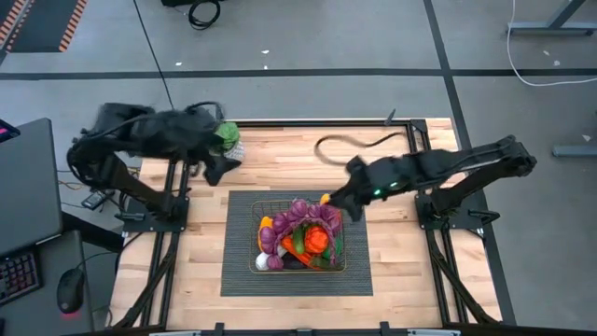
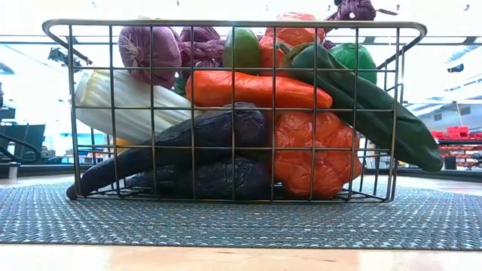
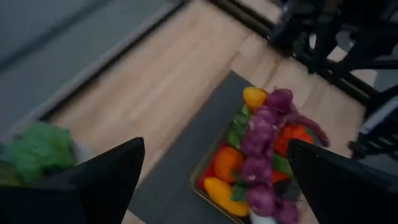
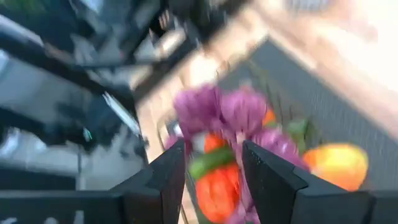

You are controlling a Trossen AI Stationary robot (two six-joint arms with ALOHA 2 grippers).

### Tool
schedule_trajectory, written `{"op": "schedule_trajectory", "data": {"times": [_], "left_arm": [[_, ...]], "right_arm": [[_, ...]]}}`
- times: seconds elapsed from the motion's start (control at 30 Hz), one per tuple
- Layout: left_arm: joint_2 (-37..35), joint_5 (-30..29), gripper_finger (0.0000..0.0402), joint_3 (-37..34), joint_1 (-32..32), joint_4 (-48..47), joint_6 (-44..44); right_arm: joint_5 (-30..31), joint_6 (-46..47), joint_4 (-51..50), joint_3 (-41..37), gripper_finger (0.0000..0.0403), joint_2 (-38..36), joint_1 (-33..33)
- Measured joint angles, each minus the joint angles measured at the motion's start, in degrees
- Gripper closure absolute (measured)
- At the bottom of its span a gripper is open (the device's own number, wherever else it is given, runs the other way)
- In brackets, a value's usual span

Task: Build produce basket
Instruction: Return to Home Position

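The brass wire basket (image 1: 264, 266) stands on the dark mat (image 1: 241, 278), heaped with produce. The low view shows a white leek (image 2: 128, 102), an orange carrot (image 2: 256, 89), a dark eggplant (image 2: 196, 132) and a long green vegetable (image 2: 376, 105) behind the mesh (image 2: 226, 24). Purple onions (image 1: 303, 217) top the heap. My right gripper (image 1: 338, 203) hovers over the basket's far right corner, its fingers a little apart, with the onions (image 4: 217, 112) just beyond their tips. My left gripper (image 1: 216, 170) is wide open and empty (image 3: 214, 180) at the far left, beside the plant pot. My right gripper: I cannot tell whether its fingertips (image 4: 174, 155) touch the purple onions. They point slanting down at the heap from the table's far right, and blur hides the place.
A green succulent in a white pot (image 1: 227, 138) stands at the far left, close to my left gripper, and also shows in the left wrist view (image 3: 37, 152). A dark cable (image 1: 359, 142) of my right arm hangs over the far part of the table. Bare wood lies around the mat.
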Motion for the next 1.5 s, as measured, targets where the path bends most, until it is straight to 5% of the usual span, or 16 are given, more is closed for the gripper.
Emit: {"op": "schedule_trajectory", "data": {"times": [0.2,0.33,0.47,0.7,0.8,1.0,1.17,1.5], "left_arm": [[-10.29,-21.62,0.0002,-7.6,-13.4,0.27,-8.1],[-21.67,-31.11,0.0002,-24.7,-25.5,8.49,-15.64],[-34.75,-36.51,0.0002,-45.94,-32.85,30.89,-11.91],[-56.62,-28.67,0.0002,-79.97,-32.12,80.58,7.54],[-65.01,-24.06,0.0002,-89.43,-29.34,92.11,10.77],[-76.36,-19.12,0.0002,-99.05,-24.75,93.72,9.2],[-77.92,-16.94,0.0002,-104.61,-23.83,93.24,9.06],[-77.94,-15.24,0.0002,-113.72,-16.65,98.41,8.44]], "right_arm": [[16.12,-4.64,3.59,0.04,0.0255,-8.6,2.76],[26.11,-8.98,3.25,0.04,0.0269,-12.31,5.73],[31.34,-12.06,3.97,-0.7,0.0283,-14.61,8.02],[38.13,-11.7,10.97,-10.37,0.0327,-22.07,12.12],[38.93,-12.01,19.43,-17.98,0.0356,-26.97,13.01],[38.37,-15.28,41.45,-36.09,0.0395,-36.28,13.33],[38.47,-19.11,55.76,-48.52,0.0394,-43.5,13.31],[37.32,-21.92,65.77,-65.28,0.0399,-60.04,12.05]]}}
